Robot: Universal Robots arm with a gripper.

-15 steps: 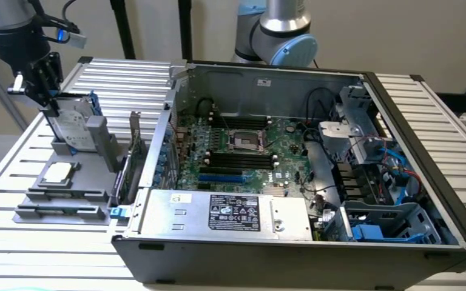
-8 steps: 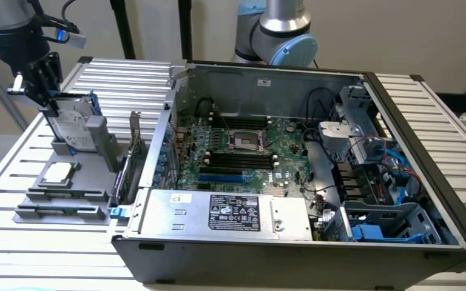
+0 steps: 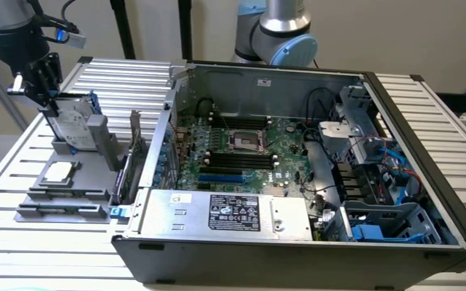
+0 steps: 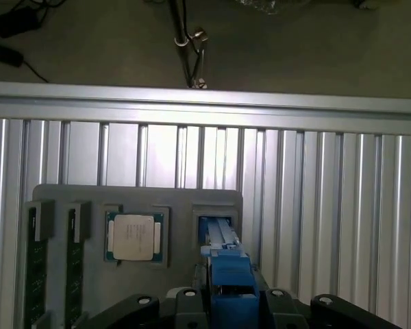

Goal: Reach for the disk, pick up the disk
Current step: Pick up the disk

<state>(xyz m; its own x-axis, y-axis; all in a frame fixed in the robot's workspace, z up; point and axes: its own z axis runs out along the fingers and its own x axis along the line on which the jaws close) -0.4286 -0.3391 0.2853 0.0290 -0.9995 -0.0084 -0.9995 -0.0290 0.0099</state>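
While the disk (image 3: 74, 126) stands upright in its slot of the grey holder (image 3: 63, 195) beside the case (image 3: 298, 251), the gripper (image 3: 53, 108) sits over its top edge: reach apparently complete, grip state indeterminable, disk not yet lifted.

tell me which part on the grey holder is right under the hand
The hard drive, silver with blue rails, standing upright under the hand; the CPU chip lies flat beside it.

The computer case (image 3: 298, 262) crowds the upright disk (image 3: 72, 124) on the exterior view's right; elsewhere lies open.
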